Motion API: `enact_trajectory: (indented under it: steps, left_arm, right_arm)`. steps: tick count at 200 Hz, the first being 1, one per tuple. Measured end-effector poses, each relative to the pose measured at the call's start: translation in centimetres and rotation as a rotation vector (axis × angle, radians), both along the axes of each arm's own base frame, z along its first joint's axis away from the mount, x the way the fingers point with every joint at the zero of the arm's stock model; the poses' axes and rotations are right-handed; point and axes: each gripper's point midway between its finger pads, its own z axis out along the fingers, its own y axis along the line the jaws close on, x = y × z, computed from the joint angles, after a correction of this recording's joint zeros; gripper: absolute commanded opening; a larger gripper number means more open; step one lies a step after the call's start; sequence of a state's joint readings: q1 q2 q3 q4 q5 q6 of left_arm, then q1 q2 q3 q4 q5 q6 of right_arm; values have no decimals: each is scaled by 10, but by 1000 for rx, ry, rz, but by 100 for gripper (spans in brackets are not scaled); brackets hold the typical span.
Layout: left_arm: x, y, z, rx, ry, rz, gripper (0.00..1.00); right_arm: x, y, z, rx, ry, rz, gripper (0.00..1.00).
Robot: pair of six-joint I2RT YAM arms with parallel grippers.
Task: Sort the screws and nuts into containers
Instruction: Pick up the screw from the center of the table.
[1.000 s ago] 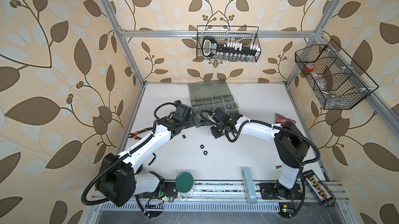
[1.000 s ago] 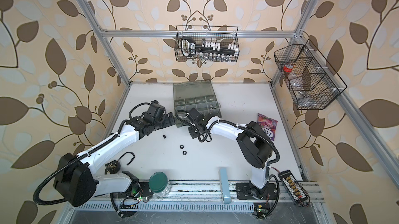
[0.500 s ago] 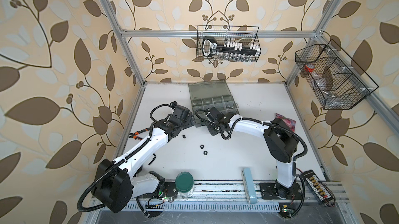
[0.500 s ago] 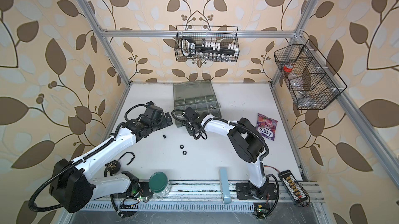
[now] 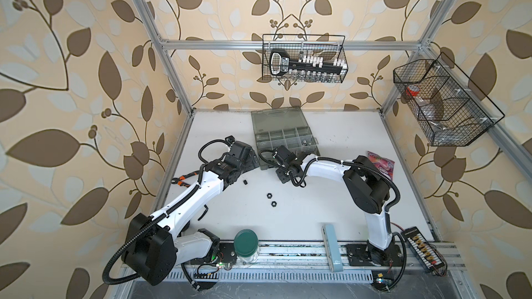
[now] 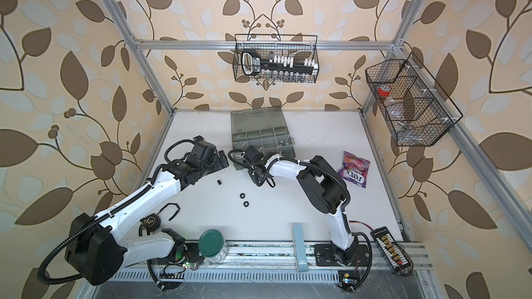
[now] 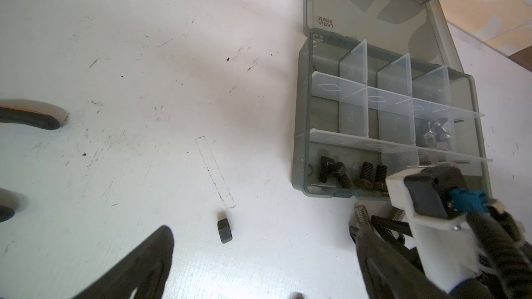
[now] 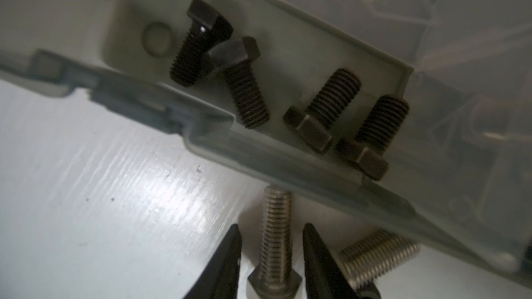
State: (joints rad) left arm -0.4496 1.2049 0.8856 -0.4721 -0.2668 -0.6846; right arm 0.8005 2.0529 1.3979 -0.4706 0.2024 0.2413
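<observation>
The grey organizer case (image 5: 276, 119) (image 7: 298, 139) lies open at the back of the table. Several black screws (image 8: 247, 81) (image 7: 345, 176) lie in its front corner compartment, and silver nuts (image 7: 434, 133) in another. My right gripper (image 8: 272, 225) (image 5: 283, 178) is open just in front of the case wall (image 8: 259, 150). Its fingers straddle a silver screw (image 8: 277, 240) lying on the table, with thin gaps either side. A second silver screw (image 8: 377, 254) lies beside it. My left gripper (image 7: 259, 230) (image 5: 253, 159) is wide open and holds nothing. A black nut (image 7: 225, 230) (image 5: 245, 181) lies near it.
Two more black nuts (image 5: 269, 195) (image 5: 273, 204) lie mid-table. Orange-handled pliers (image 7: 28, 119) lie at the left edge. A green-lidded jar (image 5: 245, 243) and a pale blue box (image 5: 332, 247) stand at the front, and a candy bag (image 5: 381, 162) lies at the right. Wire baskets (image 5: 303, 58) hang on the walls.
My right gripper has moved left along the front of the case to the silver screws. The left arm has barely shifted and stays open.
</observation>
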Motion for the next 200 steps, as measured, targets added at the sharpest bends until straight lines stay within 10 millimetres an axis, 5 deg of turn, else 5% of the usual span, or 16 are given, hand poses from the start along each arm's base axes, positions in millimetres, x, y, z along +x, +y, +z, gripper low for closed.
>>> enact_trajectory:
  steps: [200]
  left_arm:
    - [-1,2,-3,2,7,5,99]
  right_arm:
    - [16,22,-1,16,-29,42,29]
